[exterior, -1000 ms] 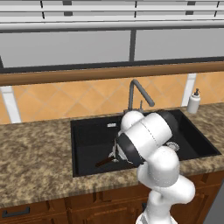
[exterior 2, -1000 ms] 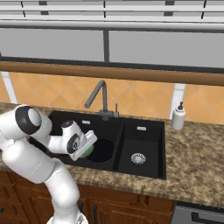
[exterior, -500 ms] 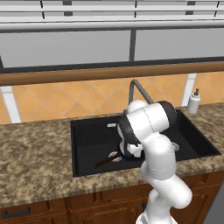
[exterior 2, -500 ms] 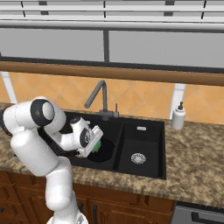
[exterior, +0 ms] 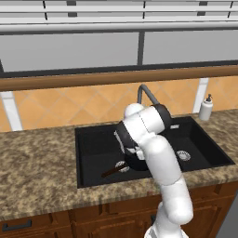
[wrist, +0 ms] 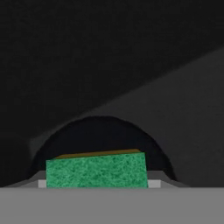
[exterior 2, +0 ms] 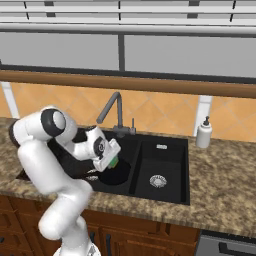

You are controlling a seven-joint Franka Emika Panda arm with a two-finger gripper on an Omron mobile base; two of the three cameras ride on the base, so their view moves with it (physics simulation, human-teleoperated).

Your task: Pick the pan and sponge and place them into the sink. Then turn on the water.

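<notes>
over the pan, the sponge sits between the pincer tips.

Gripper holds sponge above pan; sink below.

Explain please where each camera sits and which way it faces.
Left base view: behind the arm's left, facing the black double-basin sink; arm rises lower right.
Right base view: behind its right, same sink; arm lower left, pincer holding green-and-yellow sponge.
Hand view: on the hand, down at sponge over round black pan.
</notes>
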